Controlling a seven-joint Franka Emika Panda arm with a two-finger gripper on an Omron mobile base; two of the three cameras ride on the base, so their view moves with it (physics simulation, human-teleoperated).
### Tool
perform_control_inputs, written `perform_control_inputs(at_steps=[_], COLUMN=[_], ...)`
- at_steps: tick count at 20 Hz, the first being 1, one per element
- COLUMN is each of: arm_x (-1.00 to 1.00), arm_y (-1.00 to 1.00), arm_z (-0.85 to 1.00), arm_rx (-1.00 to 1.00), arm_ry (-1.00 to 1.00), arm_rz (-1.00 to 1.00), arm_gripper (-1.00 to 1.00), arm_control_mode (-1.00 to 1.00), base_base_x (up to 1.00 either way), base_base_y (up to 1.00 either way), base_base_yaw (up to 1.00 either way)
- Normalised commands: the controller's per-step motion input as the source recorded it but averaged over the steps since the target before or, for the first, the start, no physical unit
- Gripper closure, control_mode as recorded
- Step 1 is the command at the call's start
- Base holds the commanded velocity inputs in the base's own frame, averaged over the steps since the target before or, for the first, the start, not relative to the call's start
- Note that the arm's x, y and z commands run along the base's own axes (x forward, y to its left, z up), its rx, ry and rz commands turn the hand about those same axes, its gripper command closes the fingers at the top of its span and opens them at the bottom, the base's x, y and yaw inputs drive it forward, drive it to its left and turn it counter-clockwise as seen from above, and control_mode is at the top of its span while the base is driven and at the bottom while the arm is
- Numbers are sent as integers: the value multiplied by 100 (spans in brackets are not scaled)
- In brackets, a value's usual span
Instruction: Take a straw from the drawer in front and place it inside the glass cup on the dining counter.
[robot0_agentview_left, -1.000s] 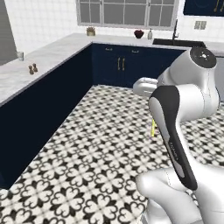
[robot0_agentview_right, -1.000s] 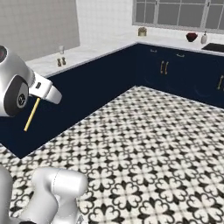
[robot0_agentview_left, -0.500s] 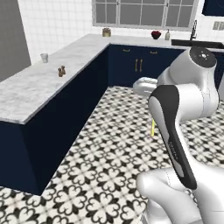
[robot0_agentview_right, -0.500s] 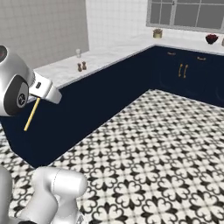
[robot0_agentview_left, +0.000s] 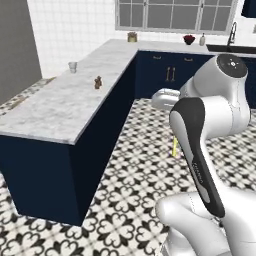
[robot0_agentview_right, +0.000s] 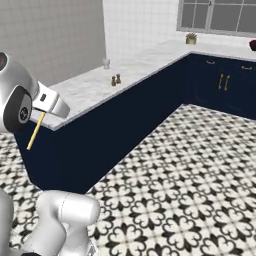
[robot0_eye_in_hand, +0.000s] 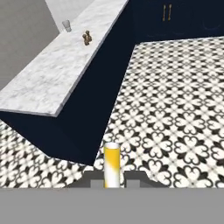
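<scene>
The straw (robot0_agentview_left: 175, 147) shows in the left base view as a short pale-yellow stick hanging below the arm's hand, over the patterned floor (robot0_agentview_left: 140, 165) and mostly hidden behind the dark forearm. To the left runs the dining tabletop (robot0_agentview_left: 60, 107), a long marble slab on a navy base. Partway along it stands the glass cup (robot0_agentview_left: 73, 67), with a small brown shaker pair (robot0_agentview_left: 98, 82) a little nearer. The straw is well apart from the cup, so I judge that the carry is under way and the placing not yet begun.

In the right base view the claw (robot0_agentview_right: 42, 114) sits at the left, shut on the straw (robot0_agentview_right: 35, 132), which slants down and to the left from it. Held by its upper end, the stick hangs free below the hand, which should suit lowering it into an open tumbler. The cup (robot0_agentview_right: 106, 63) stands partway along the marble (robot0_agentview_right: 85, 90), beyond the shakers (robot0_agentview_right: 116, 80).

In the hand view the straw (robot0_eye_in_hand: 111, 164) rises at the bottom centre, pinched between the two dark tips of the claw (robot0_eye_in_hand: 111, 183). Ahead to the left lies the tabletop (robot0_eye_in_hand: 48, 83), with the cup (robot0_eye_in_hand: 66, 26) small and partway along it. The base probably needs to come closer before the arm can reach it.
</scene>
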Motion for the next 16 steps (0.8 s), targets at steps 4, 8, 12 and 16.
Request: perform_control_inputs(at_steps=[4, 8, 12, 16], arm_x=[0, 0, 0, 0], arm_y=[0, 0, 0, 0], arm_z=[0, 0, 0, 0], arm_rx=[0, 0, 0, 0], arm_ry=[0, 0, 0, 0], arm_rz=[0, 0, 0, 0], arm_gripper=[100, 100, 100, 100], arm_control_mode=[100, 100, 100, 100], base_base_x=[0, 3, 3, 9], base_base_y=[100, 100, 100, 100], base_base_yaw=[-16, -17, -18, -19])
